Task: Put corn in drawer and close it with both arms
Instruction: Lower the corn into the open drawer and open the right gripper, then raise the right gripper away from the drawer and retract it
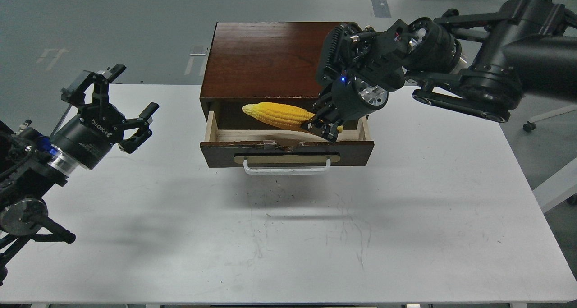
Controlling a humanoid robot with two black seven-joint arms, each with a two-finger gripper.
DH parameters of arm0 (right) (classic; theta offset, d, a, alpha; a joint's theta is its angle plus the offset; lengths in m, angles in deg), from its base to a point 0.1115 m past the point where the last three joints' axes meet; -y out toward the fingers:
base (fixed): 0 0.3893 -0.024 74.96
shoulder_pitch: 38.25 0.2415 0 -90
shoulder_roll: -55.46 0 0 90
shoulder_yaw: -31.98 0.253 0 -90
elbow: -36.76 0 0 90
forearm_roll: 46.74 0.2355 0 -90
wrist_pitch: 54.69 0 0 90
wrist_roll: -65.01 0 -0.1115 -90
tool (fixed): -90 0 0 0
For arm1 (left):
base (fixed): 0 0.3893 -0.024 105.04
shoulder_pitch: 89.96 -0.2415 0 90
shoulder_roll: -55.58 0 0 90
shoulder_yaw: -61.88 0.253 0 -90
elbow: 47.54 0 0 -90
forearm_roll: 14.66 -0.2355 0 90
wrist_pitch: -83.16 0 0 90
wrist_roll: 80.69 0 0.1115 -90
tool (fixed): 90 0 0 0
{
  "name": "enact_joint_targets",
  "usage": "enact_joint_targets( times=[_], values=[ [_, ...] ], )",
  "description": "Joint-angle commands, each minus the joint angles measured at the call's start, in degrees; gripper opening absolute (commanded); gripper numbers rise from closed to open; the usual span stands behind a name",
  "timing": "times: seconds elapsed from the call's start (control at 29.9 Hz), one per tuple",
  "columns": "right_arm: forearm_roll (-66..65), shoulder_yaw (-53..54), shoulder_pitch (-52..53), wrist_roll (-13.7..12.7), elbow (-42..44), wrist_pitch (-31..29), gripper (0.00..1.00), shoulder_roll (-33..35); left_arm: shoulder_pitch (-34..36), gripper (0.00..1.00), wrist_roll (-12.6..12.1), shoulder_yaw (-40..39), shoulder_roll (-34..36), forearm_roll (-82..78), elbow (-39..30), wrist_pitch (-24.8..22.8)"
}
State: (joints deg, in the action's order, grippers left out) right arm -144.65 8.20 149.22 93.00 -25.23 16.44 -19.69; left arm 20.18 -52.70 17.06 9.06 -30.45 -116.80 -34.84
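Observation:
The yellow corn lies almost level over the open drawer, its tip pointing left, inside the drawer's opening. My right gripper is shut on the corn's thick right end, just above the drawer's pale wood floor. The drawer has a white bar handle on a tan plate and a chipped top edge. It is pulled out of the dark brown cabinet. My left gripper is open and empty, above the table's left side, well left of the drawer.
The white table carries the cabinet at its back middle. My right arm reaches in from the upper right over the cabinet's right corner. A white frame leg stands off the table's right edge.

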Motion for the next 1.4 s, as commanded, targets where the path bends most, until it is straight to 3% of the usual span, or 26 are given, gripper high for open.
enact_joint_targets(
  times=[0.0,0.4,0.6,0.73,0.94,1.14,1.37],
  values=[
    [0.00,0.05,-0.09,0.00,0.12,0.41,0.48,-0.26,-0.10,0.99,0.00,0.00,0.03,-0.04,0.00,0.00],
    [0.35,0.41,0.96,0.00,-0.23,1.11,0.69,-0.44,-0.19,0.99,0.00,0.00,-0.06,-0.04,0.00,0.00],
    [2.63,1.46,3.51,0.00,-1.02,1.73,0.74,2.02,-0.19,0.99,0.00,0.00,-0.15,0.05,0.00,0.00],
    [10.80,2.25,6.14,0.00,-1.46,1.73,0.78,5.35,-0.19,0.99,0.00,0.00,-0.32,0.05,0.00,0.00],
    [30.56,5.59,5.54,0.00,-2.08,1.73,0.91,15.63,-0.19,0.99,0.00,0.00,-0.67,-0.04,0.00,0.00],
    [61.21,13.91,-8.40,0.00,-4.63,1.91,0.96,29.33,-0.19,0.99,0.00,0.00,-1.90,-0.04,0.00,0.00],
    [77.07,30.28,-31.62,0.00,-3.75,2.35,0.96,34.36,-0.19,0.99,0.00,0.09,-2.34,-0.04,0.00,0.00]
  ],
)
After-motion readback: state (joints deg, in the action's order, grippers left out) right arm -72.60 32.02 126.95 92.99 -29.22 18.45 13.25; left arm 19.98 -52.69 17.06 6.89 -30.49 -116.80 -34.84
